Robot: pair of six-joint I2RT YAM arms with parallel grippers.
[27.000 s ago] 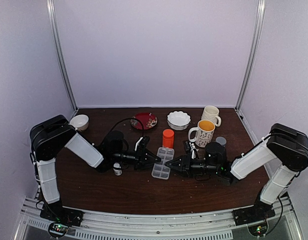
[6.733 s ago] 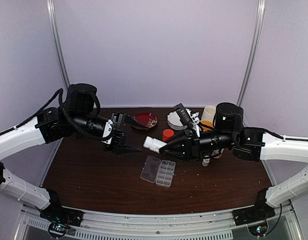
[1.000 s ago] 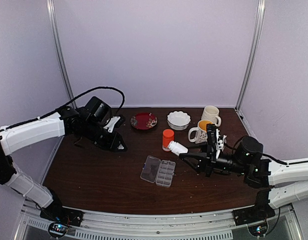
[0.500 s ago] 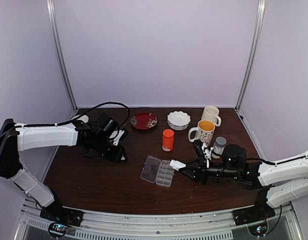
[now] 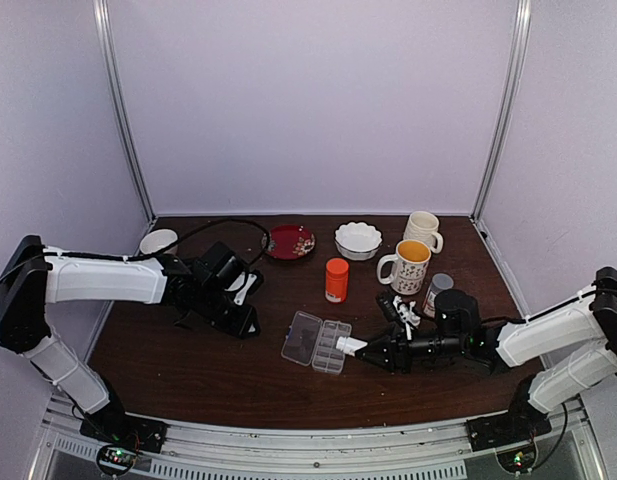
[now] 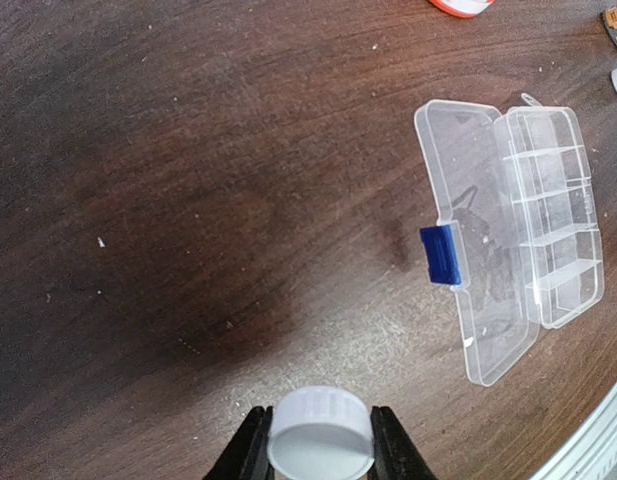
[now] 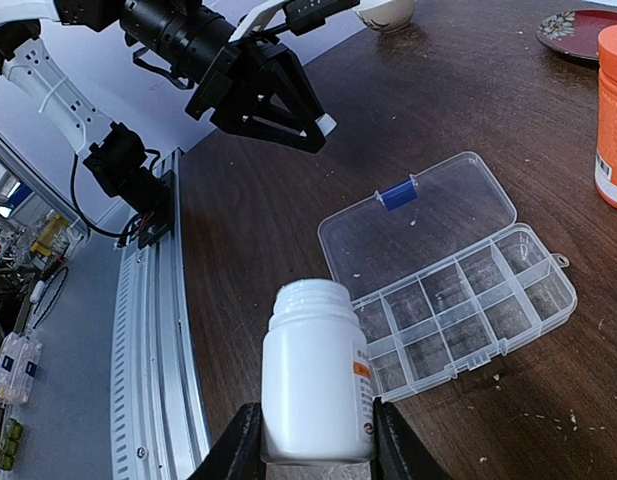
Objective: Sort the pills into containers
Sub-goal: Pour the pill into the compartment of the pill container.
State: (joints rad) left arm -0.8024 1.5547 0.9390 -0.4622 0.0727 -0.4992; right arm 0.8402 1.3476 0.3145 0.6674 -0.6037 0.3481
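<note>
The clear pill organizer [image 5: 317, 342] lies open on the table, lid flat to the left with a blue latch [image 6: 439, 254]. Its containers [image 7: 468, 310] look bare except for a few tiny white specks. My right gripper [image 7: 318, 440] is shut on an uncapped white bottle [image 7: 318, 385], tipped low with its mouth [image 5: 345, 346] at the organizer's near right edge. Any pills inside the bottle are hidden. My left gripper [image 6: 320, 445] is shut on the white cap [image 6: 320, 430], low over the table left of the organizer [image 6: 508, 235]; it shows in the top view too [image 5: 245, 322].
An orange bottle [image 5: 336, 279] stands behind the organizer. Two mugs [image 5: 408, 265] [image 5: 422, 230], a white bowl [image 5: 358, 240] and a red plate [image 5: 289, 241] sit at the back. A grey-capped bottle [image 5: 438, 292] is beside my right arm, and a small bowl [image 5: 158, 241] at far left.
My right arm has come down and forward, bringing the bottle's mouth from higher up to the organizer's right edge. My left arm has sunk toward the table with the cap.
</note>
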